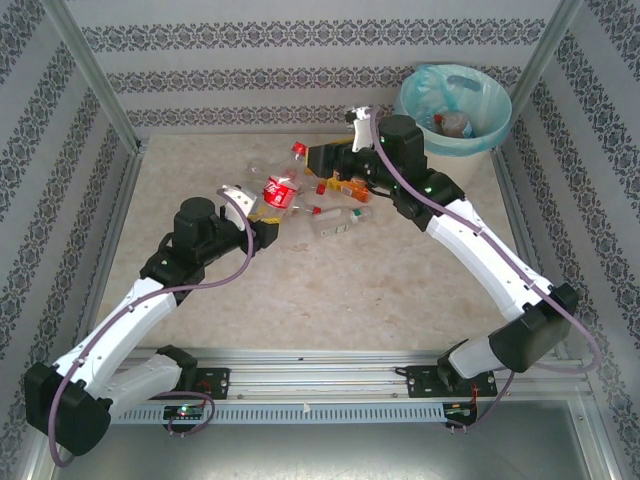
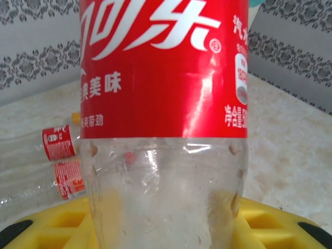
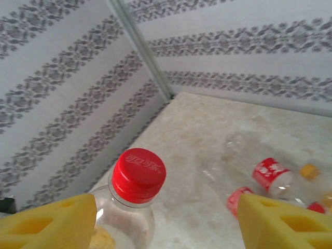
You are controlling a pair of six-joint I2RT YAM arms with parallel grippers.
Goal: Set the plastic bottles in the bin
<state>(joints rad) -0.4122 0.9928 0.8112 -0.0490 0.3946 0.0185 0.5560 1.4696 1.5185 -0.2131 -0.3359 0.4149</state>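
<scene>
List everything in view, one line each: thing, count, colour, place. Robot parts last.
red-label bottle: one, clear with a red label, held over the table's middle.
loose bottles: several, clear with red or orange labels, lying mid-table.
bin: one, cream-white with a blue-green bag, far right corner.
bottle in bin: at least one, clear, inside the bag.
table: one, beige marbled.
walls: grey-white patterned, on three sides.
left gripper: yellow pads, shut on the red-label bottle.
right gripper: yellow pads, open, above the far middle.
</scene>
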